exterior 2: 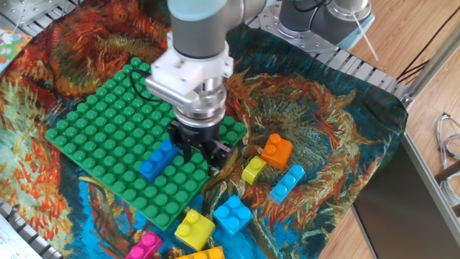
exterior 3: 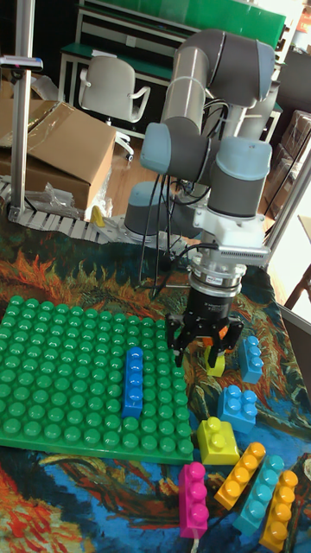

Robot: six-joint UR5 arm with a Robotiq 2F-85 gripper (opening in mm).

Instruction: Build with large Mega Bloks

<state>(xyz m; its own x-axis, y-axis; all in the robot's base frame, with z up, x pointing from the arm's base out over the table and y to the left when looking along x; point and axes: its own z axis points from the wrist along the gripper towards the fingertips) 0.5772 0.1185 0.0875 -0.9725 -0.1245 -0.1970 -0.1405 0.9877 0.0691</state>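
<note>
A long blue Mega Blok (exterior 2: pixel 158 160) (exterior 3: pixel 133 380) is pressed onto the green baseplate (exterior 2: pixel 93 129) (exterior 3: pixel 60 380) near its front right part. My gripper (exterior 2: pixel 201 154) (exterior 3: pixel 206 346) hangs open and empty over the baseplate's right edge, just right of that blue brick and apart from it. Loose bricks lie on the cloth to the right: an orange one (exterior 2: pixel 277 151), a small yellow one (exterior 2: pixel 253 170) (exterior 3: pixel 213 361) and a long light blue one (exterior 2: pixel 287 183).
More loose bricks lie at the front: a light blue square brick (exterior 2: pixel 231 214) (exterior 3: pixel 235 406), a yellow one (exterior 2: pixel 194 229) (exterior 3: pixel 218 439), a pink one (exterior 2: pixel 144 247) (exterior 3: pixel 193 498), and long orange (exterior 3: pixel 240 475) and light blue (exterior 3: pixel 259 492) ones. The patterned cloth's right edge drops to a wooden floor.
</note>
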